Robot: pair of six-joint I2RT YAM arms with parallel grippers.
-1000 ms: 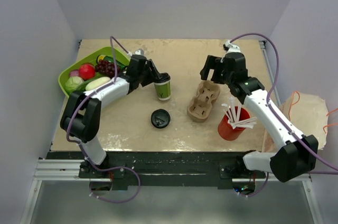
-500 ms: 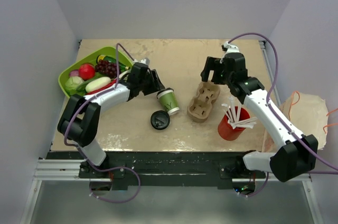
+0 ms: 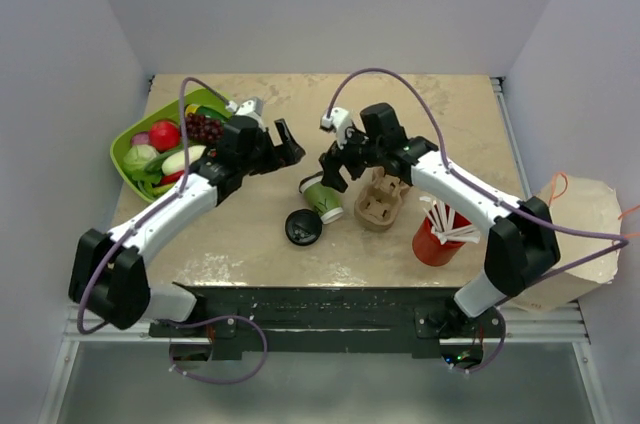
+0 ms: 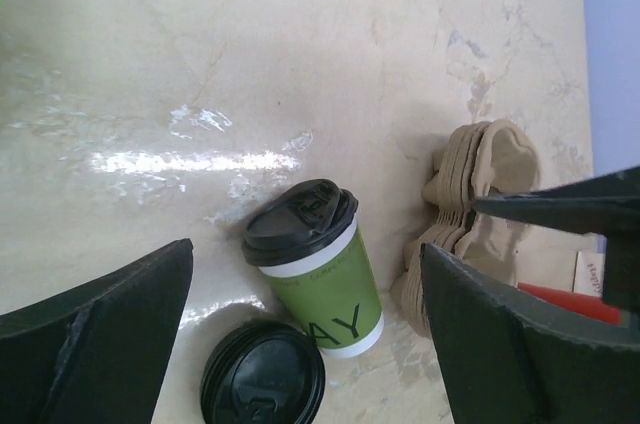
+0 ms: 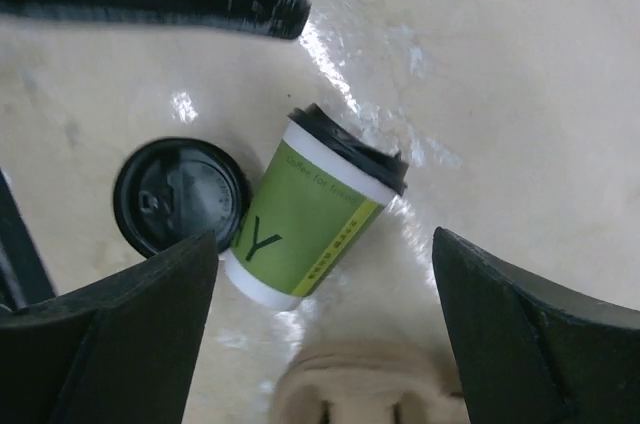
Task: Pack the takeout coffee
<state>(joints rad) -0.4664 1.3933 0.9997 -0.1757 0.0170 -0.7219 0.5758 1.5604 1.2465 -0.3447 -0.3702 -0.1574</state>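
Takeout coffee (image 3: 322, 200) tipped on its side near the middle of the table (image 3: 430, 109), black cap on, cap end toward the far left corner. Just beside its base, toward the near edge, a loose lid (image 3: 303, 227); to its right, a cardboard carrier (image 3: 385, 197). Above it, right gripper (image 3: 333, 172) spread wide, grasping nothing. Left gripper (image 3: 288, 144) likewise spread and empty, slightly farther back and left.

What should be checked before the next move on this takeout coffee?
1. Green paper cup with black lid upright: not ok, lying on its side.
2. Its lid seated: ok.
3. Left end effector open, clear of cup: ok.
4. Right end effector open above cup: ok.
5. Brown cardboard cup carrier wells free: ok.
6. Loose black lid disc off the cup's base: cannot tell.
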